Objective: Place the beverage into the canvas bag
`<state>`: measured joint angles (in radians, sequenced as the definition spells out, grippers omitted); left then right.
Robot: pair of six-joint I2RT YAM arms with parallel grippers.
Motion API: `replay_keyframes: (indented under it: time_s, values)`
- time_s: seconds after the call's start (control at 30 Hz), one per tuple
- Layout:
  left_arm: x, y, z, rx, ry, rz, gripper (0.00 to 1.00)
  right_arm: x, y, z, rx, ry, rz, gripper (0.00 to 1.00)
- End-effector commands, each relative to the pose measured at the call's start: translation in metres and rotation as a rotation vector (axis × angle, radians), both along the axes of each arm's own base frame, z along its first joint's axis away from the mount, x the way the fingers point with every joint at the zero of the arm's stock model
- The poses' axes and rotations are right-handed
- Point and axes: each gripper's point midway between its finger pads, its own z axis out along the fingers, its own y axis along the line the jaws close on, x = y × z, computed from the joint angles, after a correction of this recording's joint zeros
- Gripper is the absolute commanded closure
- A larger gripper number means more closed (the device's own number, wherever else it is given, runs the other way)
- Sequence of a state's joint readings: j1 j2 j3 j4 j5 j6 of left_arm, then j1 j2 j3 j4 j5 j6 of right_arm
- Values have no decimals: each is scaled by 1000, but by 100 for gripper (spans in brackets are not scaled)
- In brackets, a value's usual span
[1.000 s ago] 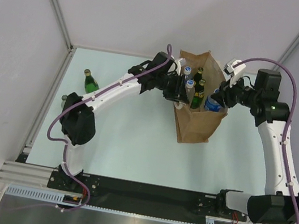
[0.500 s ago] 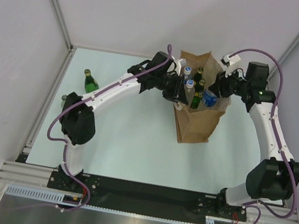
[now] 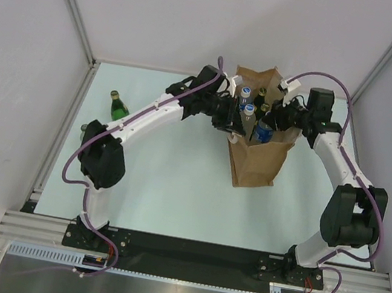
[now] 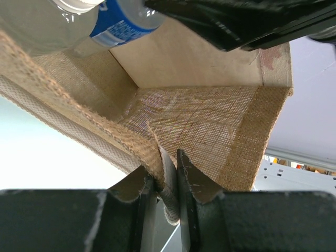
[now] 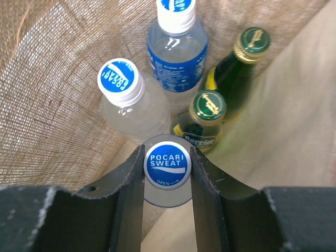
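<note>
The tan canvas bag (image 3: 259, 163) stands upright at the back middle of the table. My right gripper (image 5: 167, 163) is shut on the blue cap of a Pocari Sweat bottle (image 5: 167, 164) and holds it inside the bag's mouth; the bottle also shows in the top view (image 3: 263, 132). Beside it in the bag stand two more clear bottles with blue caps (image 5: 121, 81) (image 5: 175, 39) and two green glass bottles (image 5: 207, 107) (image 5: 251, 44). My left gripper (image 4: 169, 178) is shut on the bag's left rim and white handle (image 4: 170, 202).
A green bottle (image 3: 118, 106) stands on the table at the far left, with another bottle cap (image 3: 85, 128) just showing beside the left arm. Metal frame posts and white walls close in the table at the back and sides.
My right arm has swung left with the Pocari Sweat bottle, from the bag's right edge down into the bag. The left arm has held still on the rim.
</note>
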<state>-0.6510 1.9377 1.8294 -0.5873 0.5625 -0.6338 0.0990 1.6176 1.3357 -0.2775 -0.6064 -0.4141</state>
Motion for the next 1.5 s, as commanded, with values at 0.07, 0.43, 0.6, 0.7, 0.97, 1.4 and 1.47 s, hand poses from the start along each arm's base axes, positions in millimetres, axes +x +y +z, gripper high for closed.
replay_keyframes:
  time_s: [0.07, 0.43, 0.6, 0.7, 0.97, 1.4, 1.47]
  values:
    - [4, -2, 53, -103, -73, -4, 76, 23, -1, 29, -27, -246, 36, 100]
    - [30, 43, 106, -96, -239, 144, 36, 0, -10, 21, -58, -198, 65, 44]
    - [44, 83, 125, -48, -330, 241, 24, -12, -12, 55, -37, -208, 68, 30]
    - [49, 112, 128, 27, -404, 307, 16, -21, -12, 79, -22, -232, 77, 25]
    - [52, 188, 117, 283, -562, 451, 0, -44, -4, 127, 60, -258, 88, 17]
    - [53, 333, 71, 570, -414, 903, 0, -72, 5, 143, 146, -202, 113, 15]
    - [52, 348, 62, 597, -377, 954, 0, -72, 5, 144, 149, -205, 108, 15]
